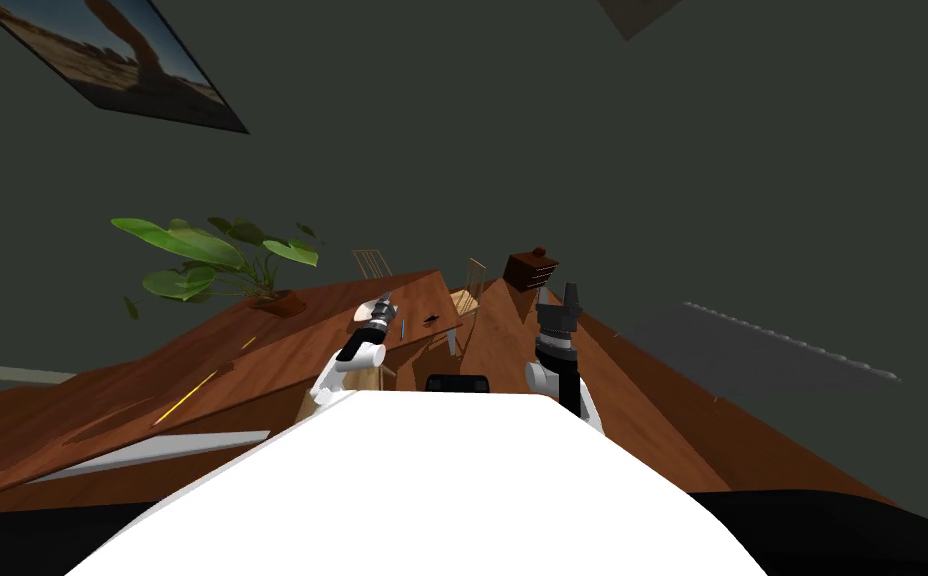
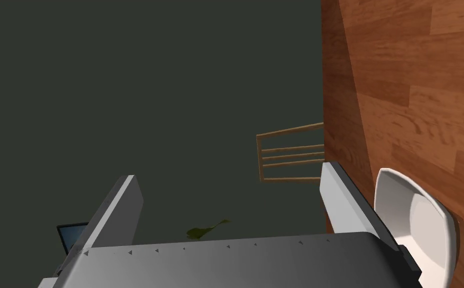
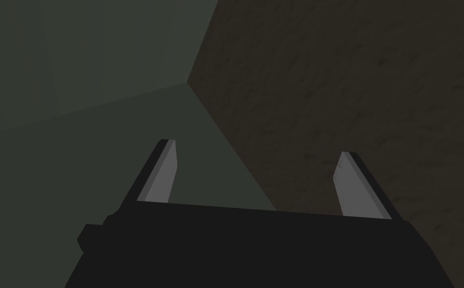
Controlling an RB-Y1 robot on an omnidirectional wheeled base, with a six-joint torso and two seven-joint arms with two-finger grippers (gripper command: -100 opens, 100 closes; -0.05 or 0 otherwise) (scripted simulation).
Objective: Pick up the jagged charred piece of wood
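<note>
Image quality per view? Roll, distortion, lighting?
Head view: rolled, and the wide lens splays the walls, so the table slants; dim, the small dark wood piece barely stands out. Left wrist view: brightest, white bowl clear beside the open left gripper. Right wrist view: darkest, open right gripper against dim surfaces.

White bowl (image 2: 411, 220) just beside the left gripper (image 2: 228, 171) (chair (image 2: 291, 152) beyond).

Dark item (image 1: 432, 320) on table (image 1: 282, 350): too small to confirm shape or material. Thin blue item (image 1: 402, 327) beside it: too small to identify. Bowl (image 2: 416, 225): partly behind left gripper (image 2: 228, 171), lower part cut off by picture edge. Chair (image 2: 291, 152): back rails show, the rest hidden behind table. Wall picture (image 1: 112, 55): cut off at corner.
</note>
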